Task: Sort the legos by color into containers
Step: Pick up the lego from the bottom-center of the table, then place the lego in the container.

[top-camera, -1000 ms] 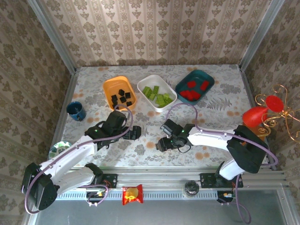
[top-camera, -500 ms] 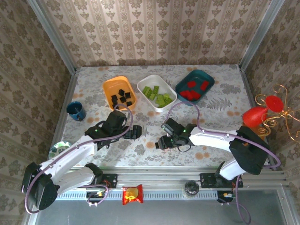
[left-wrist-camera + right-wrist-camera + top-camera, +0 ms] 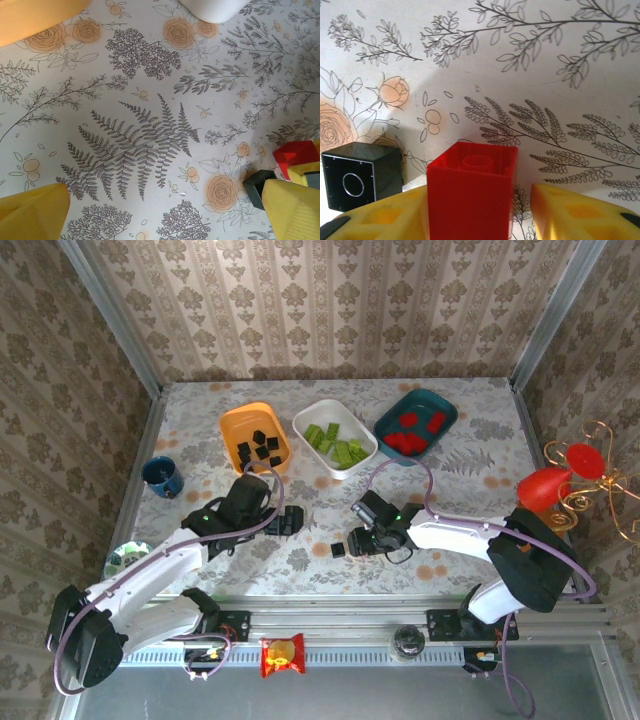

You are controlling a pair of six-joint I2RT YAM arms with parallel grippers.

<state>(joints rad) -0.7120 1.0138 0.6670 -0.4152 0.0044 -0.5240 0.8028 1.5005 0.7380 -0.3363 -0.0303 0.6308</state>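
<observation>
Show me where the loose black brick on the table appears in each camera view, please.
Top external: the black brick, below centre, just left of the right gripper.
Left wrist: lower right, next to the red brick.
Right wrist: lower left, left of the red brick.
Shared landmark: the red brick between the right gripper's fingers.

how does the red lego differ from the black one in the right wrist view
The red lego sits between the fingers of the right gripper; the black lego lies outside them, on the table. The red lego fills more of the view than the black lego. Both are blocky, each showing a round ring.
</observation>
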